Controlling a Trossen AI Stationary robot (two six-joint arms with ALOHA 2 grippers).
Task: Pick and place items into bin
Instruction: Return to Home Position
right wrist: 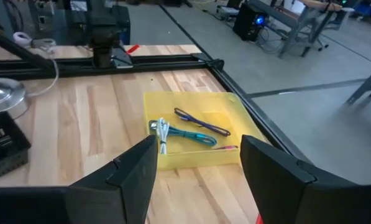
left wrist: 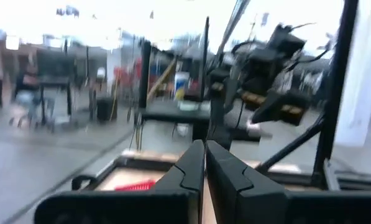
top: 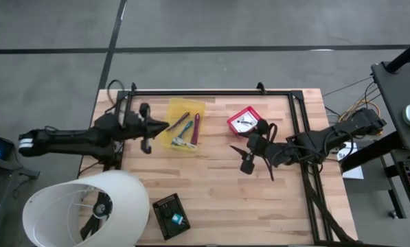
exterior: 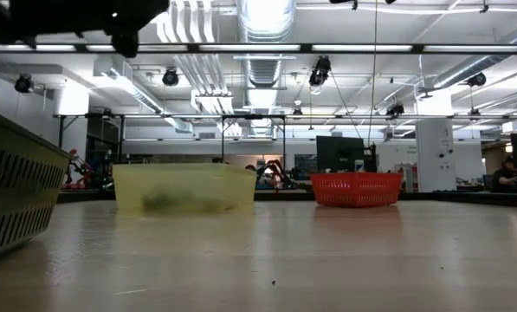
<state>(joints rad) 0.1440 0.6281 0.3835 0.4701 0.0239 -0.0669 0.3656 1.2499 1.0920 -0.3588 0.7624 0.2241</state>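
The left pincer (top: 160, 126) is hovering over the worktop (top: 218, 199) with its fingers (left wrist: 188, 174) pressed flat together, gripping nothing. Just ahead of its tips the yellow bin (top: 184, 107) is sitting. Inside it a teal cable (right wrist: 191, 135), a purple cord (right wrist: 204, 124), a white plug end (right wrist: 161, 134) and a magenta stick (top: 195, 129) are lying loosely together.

The right pincer (top: 242, 158) is hanging on the other side of that bin from the left one, with its fingers (right wrist: 132, 171) spread wide and empty. It is pointing toward the bin, which is showing between the fingers in the right wrist view, well apart from the tips. Just beside the right pincer, toward the worktop's far edge, the red basket (exterior: 356, 189) is resting with a white printed packet (top: 246, 123) inside.

The black basket (top: 162, 208) is standing well apart from both pincers, at the near edge, and a small teal piece (top: 178, 220) is lying in it. A pale domed object (top: 88, 206) is sitting just beside that basket, on the left pincer's side.
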